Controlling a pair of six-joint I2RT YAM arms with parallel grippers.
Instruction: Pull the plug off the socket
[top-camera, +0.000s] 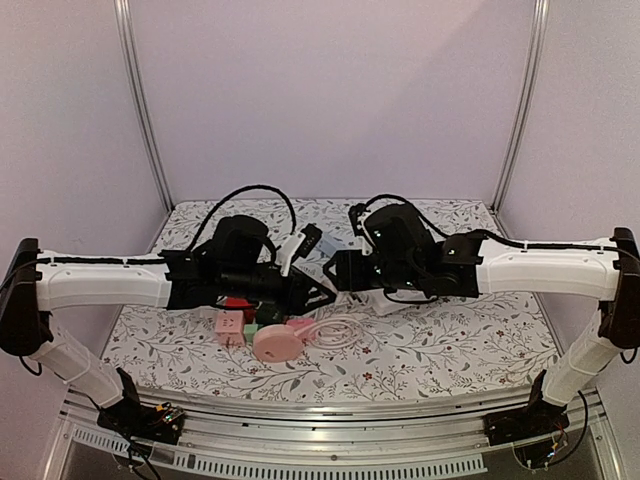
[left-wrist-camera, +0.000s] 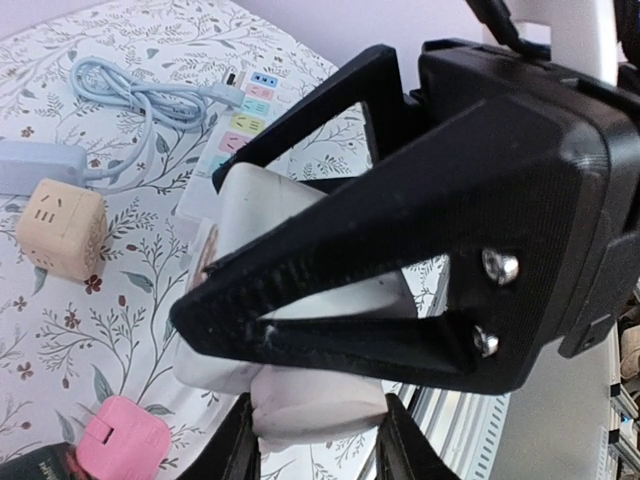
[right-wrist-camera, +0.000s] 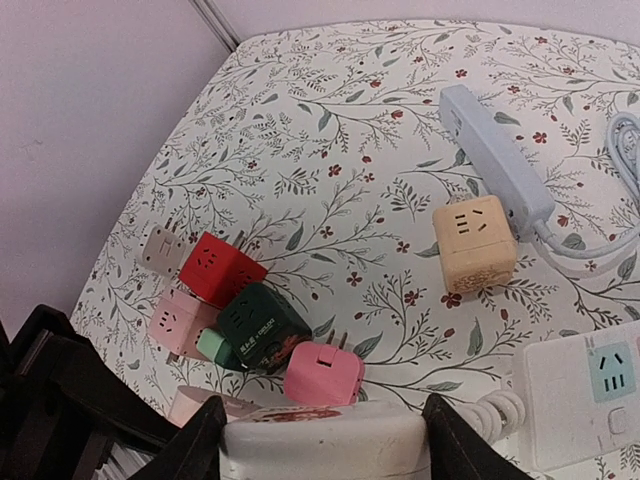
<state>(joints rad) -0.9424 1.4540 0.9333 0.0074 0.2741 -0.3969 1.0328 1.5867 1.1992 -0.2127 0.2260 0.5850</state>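
One floral tablecloth (top-camera: 450, 335), lilac walls (top-camera: 330, 90)

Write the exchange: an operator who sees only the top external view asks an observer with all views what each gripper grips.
Operator: The arms hide the middle. What's held on the left?
Observer: The left gripper is clamped on a white rounded piece.
Operator: And on the right?
Observer: The right gripper is closed on a white block next to that piece.
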